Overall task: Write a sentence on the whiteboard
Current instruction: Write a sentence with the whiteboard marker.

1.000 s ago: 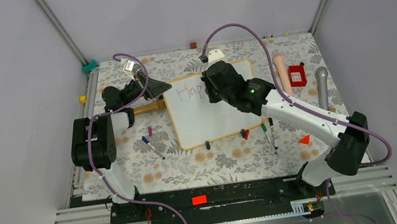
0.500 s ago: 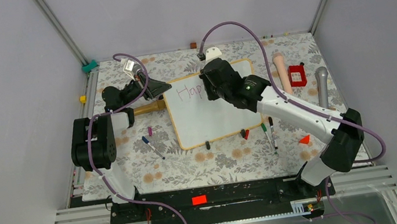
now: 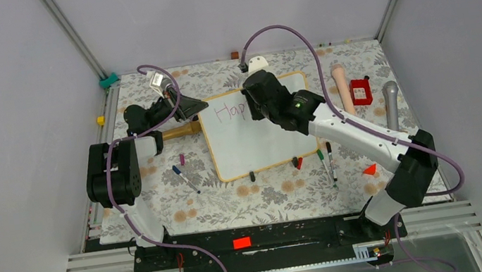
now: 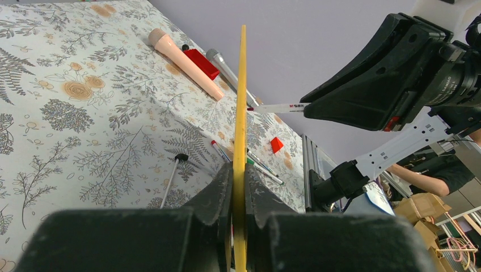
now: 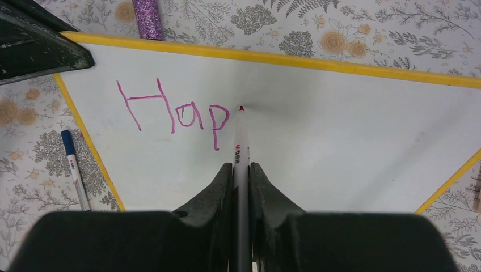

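The whiteboard point(image 3: 252, 134) lies on the floral table point(image 3: 274, 192), between the two arms. The left gripper point(image 4: 238, 187) is clamped on the board's yellow rim point(image 4: 242, 102) at its left edge. The right gripper point(image 5: 241, 170) is closed on a white marker point(image 5: 241, 141), whose pink tip meets the board just right of the lettering. The sentence point(image 5: 173, 113) reads "Hap" so far (pink strokes, near the board's upper left corner). A blue-capped marker point(image 5: 72, 164) lies on the table just left of the board.
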